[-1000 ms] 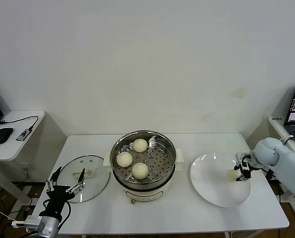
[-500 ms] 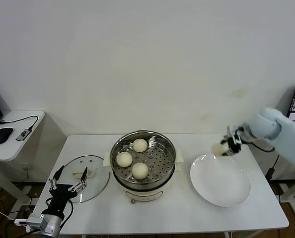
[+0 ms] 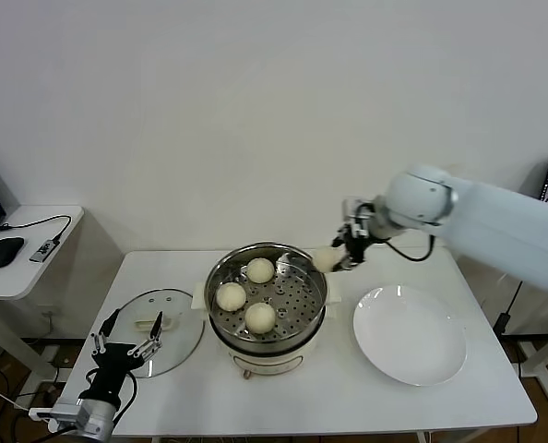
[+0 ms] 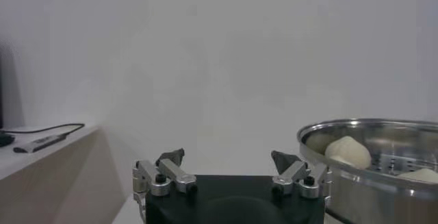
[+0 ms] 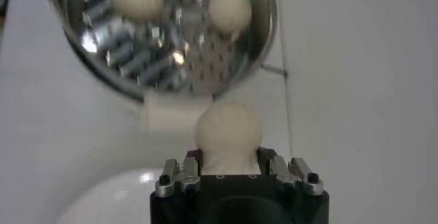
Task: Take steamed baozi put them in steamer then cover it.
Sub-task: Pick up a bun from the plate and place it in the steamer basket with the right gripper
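At the near left corner of the worktop [image 3: 348,397] the left gripper [image 3: 125,349] waits idle, its jaws spread wide with nothing between them. Just beyond those jaws lies the cover [image 3: 159,343], flat on the worktop with its cream handle up, not yet lifted. Off to their left a side desk carries a mouse [image 3: 4,251] and a cable, well apart from the work.

To the right of the left jaws, and to the left of the right ones, stands the steamer [image 3: 267,307]. Three steamed baozi [image 3: 260,317] already rest on its perforated tray, which leaves a bare patch on the side nearest the right jaws. The right gripper [image 3: 340,257] hangs in the air just outside the steamer's right rim, its jaws closed on the fourth baozi [image 3: 325,259]; the right wrist view shows the bun pinched between them with the tray ahead.

So I judge three of four buns placed, the last on its way in, and the covering wholly undone. Below and to the right of the right jaws sits the white plate [image 3: 410,334], now bare. Nothing appears to bar the path; only the steamer's raised rim must be cleared before release.
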